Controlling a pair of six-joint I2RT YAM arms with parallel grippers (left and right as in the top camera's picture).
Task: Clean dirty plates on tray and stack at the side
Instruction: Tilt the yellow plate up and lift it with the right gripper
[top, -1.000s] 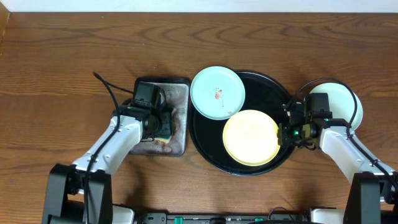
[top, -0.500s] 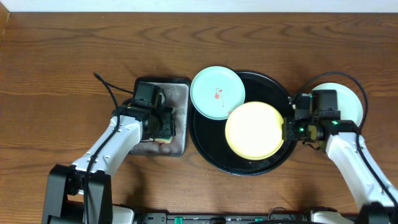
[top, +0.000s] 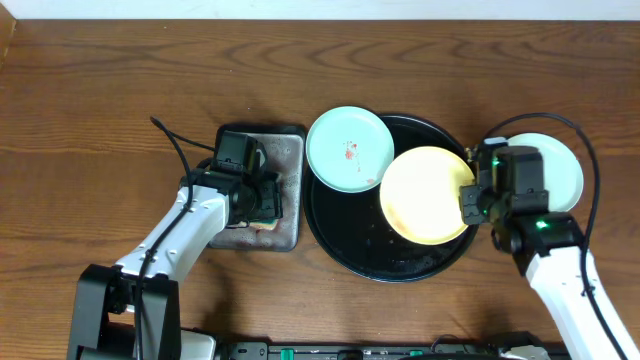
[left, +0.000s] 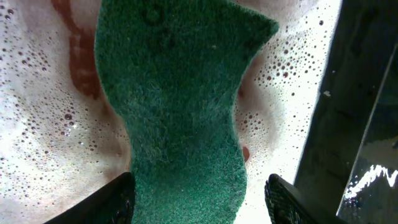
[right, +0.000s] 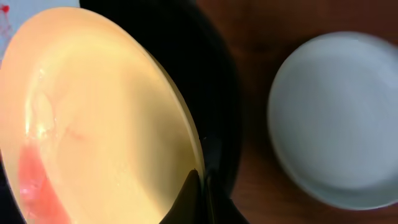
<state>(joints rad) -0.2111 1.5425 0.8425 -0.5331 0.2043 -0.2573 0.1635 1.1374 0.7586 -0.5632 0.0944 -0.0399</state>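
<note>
The yellow plate (top: 426, 195) is lifted and tilted over the right side of the black tray (top: 335, 225). My right gripper (top: 468, 203) is shut on its right rim, as the right wrist view (right: 200, 183) shows; the yellow plate (right: 93, 118) has a faint red smear. A light-blue plate with red sauce (top: 349, 149) rests on the tray's upper left rim. A clean light-blue plate (top: 560, 170) lies on the table right of the tray; it also shows in the right wrist view (right: 339, 118). My left gripper (left: 199, 202) is open around a green sponge (left: 180, 106).
The grey rectangular metal tray (top: 290, 150) left of the black tray holds soapy, reddish water (left: 43, 124) and the sponge. A black cable (top: 175, 145) runs over the table by the left arm.
My right gripper has lifted the yellow plate off the tray floor and carried it right and up, toward the clean light-blue plate. The left arm has not moved.
</note>
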